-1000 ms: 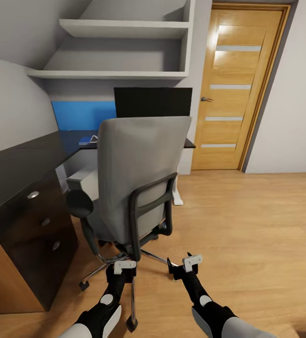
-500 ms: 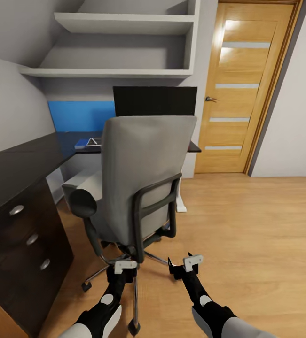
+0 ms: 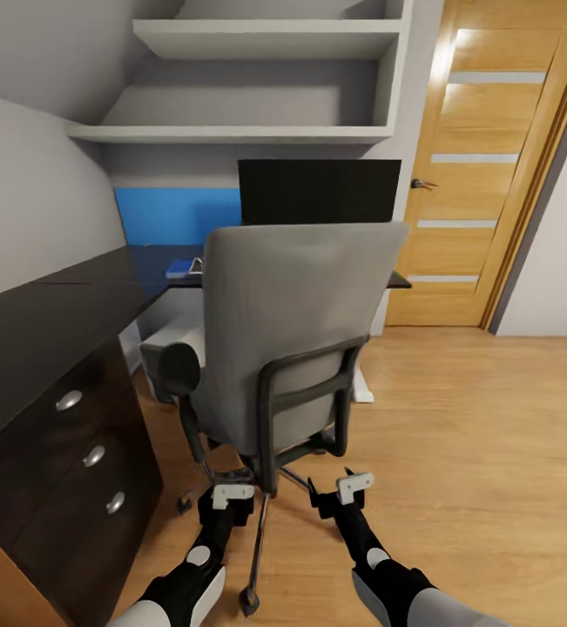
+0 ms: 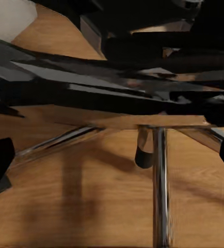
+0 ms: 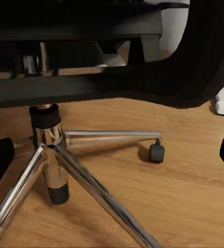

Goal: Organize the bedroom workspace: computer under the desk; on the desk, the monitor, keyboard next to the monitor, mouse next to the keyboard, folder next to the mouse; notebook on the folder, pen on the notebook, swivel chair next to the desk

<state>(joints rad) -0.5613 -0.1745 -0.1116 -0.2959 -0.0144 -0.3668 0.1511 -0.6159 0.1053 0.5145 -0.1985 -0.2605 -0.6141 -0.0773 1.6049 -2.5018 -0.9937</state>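
Observation:
The swivel chair stands just ahead with its grey back toward me, hiding its seat and any folder on it. Behind it the black monitor stands on the glossy black desk. A light grey box, the computer, sits under the desk. A small blue item lies on the desk beside the monitor. My left gripper and right gripper hang open and empty low over the chair's chrome base, one base leg lying between the left fingers. Keyboard, mouse and pen are hidden.
Black drawers with silver knobs are close on my left. A wooden door is at the back right, white shelves and a blue wall panel above the desk. Open wooden floor lies to the right.
The whole view has shifted: chair, desk and door now sit further right and nearer, so the camera has moved in. Both arms hold the same pose.

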